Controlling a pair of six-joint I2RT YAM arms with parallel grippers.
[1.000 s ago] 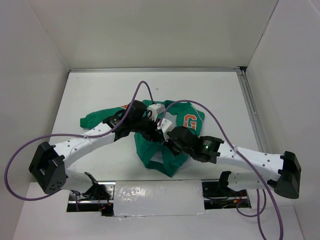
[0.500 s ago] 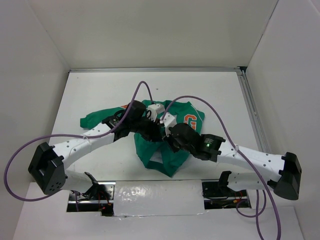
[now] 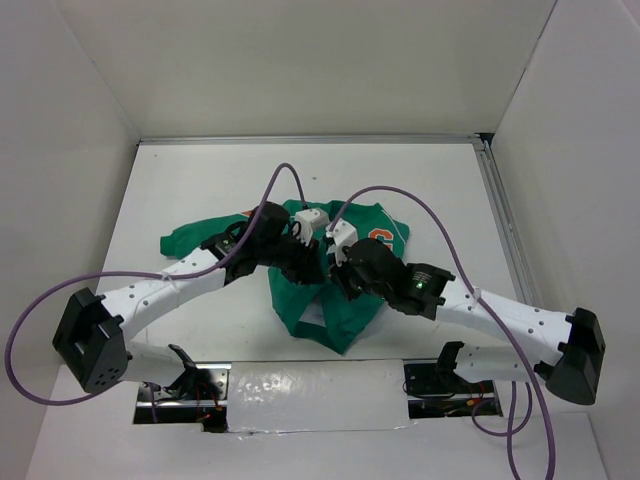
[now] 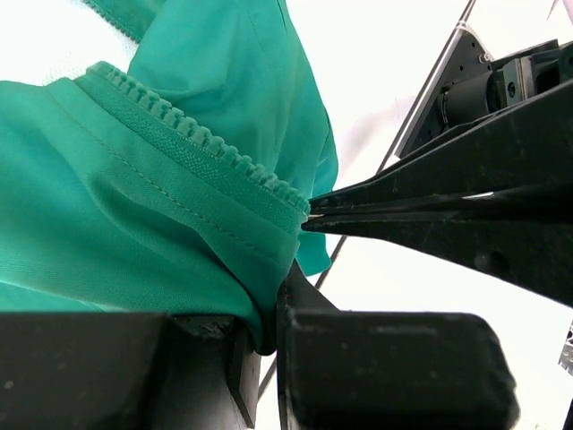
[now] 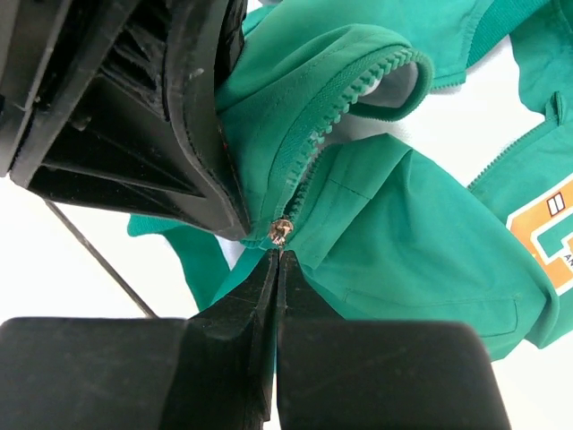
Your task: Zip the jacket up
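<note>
On the left, the left gripper point(image 4: 261, 336) was clamped on a fold of the jacket point(image 3: 330, 315), with the green cloth bunched between its closed fingers just below the zipper teeth point(image 4: 192, 134). That looked like an anchor, holding the lower end taut so the track would not ride up when pulled.

In the middle, the jacket lay crumpled on the white table point(image 3: 190, 190), close in front of both arms, with one sleeve point(image 3: 190, 238) trailing off to the left. The zipper was joined only at its lowest part. Above that the two rows of teeth parted, and the front gaped to show pale lining.

Moving right, the right gripper point(image 5: 277, 267) had its fingers pressed tight together, and the brass zipper slider point(image 5: 281, 230) sat right at their tips. It appeared to be pinching the slider's pull, ready to draw it along the teeth. Further right, the orange "G" patch point(image 5: 542, 235) lay flat on the open panel.
</note>
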